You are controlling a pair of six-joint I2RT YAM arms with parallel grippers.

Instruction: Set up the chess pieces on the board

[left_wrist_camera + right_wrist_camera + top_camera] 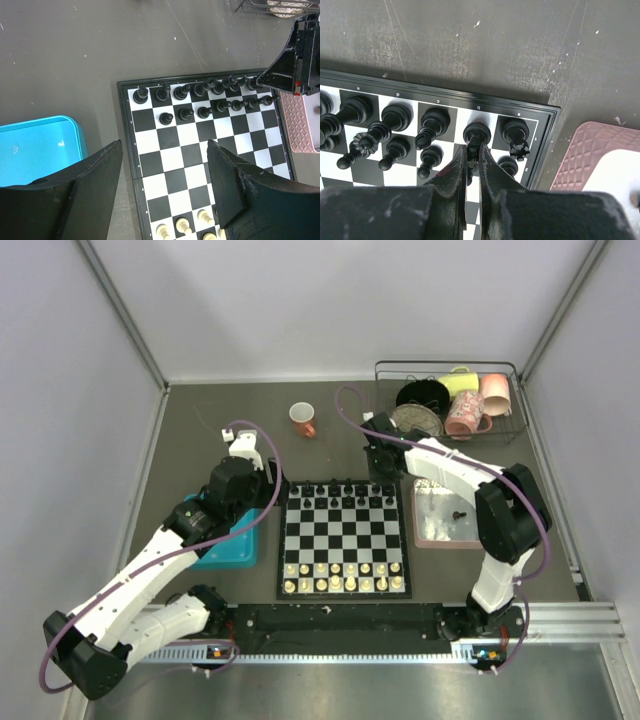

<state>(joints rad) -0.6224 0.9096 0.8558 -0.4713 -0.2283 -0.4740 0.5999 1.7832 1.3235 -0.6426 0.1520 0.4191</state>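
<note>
The board [345, 535] lies between the arms. The black chess pieces [340, 495] stand in its two far rows, also seen in the left wrist view [200, 100]. My right gripper [474, 150] is shut on a black piece [477, 132], whose round base sits over the back-row square beside the corner rook [516, 132]. From above, this gripper [378, 462] hangs at the board's far right corner. My left gripper [165, 145] is open and holds nothing, hovering over the left edge of the board [170, 160]. It sits near the far left corner [272, 485].
Cream-white pieces [345, 575] line the two near rows. A pink tray [417, 530] right of the board holds one black piece [459, 512]. A teal tray [235, 545] lies left under my left arm. An orange cup [302, 419] and a wire rack of mugs [450, 400] stand behind.
</note>
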